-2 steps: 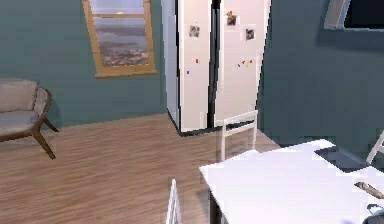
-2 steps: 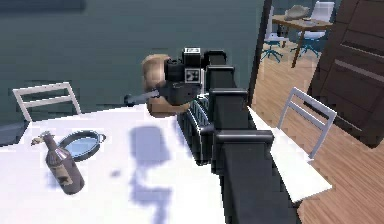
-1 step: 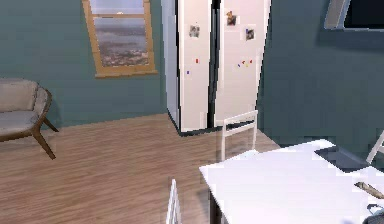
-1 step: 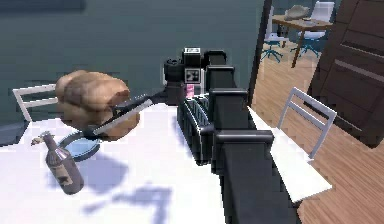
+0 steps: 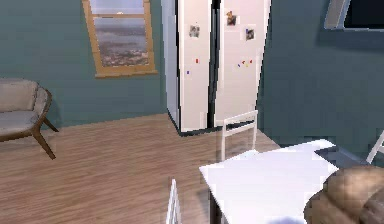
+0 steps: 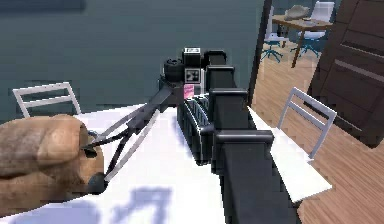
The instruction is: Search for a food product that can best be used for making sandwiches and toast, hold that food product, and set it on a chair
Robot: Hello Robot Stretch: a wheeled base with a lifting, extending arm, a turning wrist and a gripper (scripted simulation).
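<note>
While the forward view looks across a wooden floor to a white fridge at twelve o'clock, the arm side view gives the arm, a dark square bar rising from six o'clock over the white surface. The forward view adds a wood-framed window on the teal wall at eleven o'clock, a low grey armchair at nine o'clock and a dark screen at one o'clock. In it a white chair stands at the surface's far edge, toward the fridge. The arm side view adds a dark door at three o'clock and, past it at one o'clock, a further room with blue office chairs. A second white chair stands behind the surface at ten o'clock and a third white chair beside it at three o'clock.

Small papers dot the fridge doors, their print too small to read. The two white squares at the arm's far end carry black marks that cannot be read as words.

The bread is a rounded brown loaf with a lumpy, creased crust. It is held above the surface at eight o'clock in the arm side view and at five o'clock in the forward view. The gripper reaches its two thin fingers down to the loaf's near end at seven o'clock. Since the loaf hangs clear of the surface there, I can tell that the gripper grasps it.
</note>
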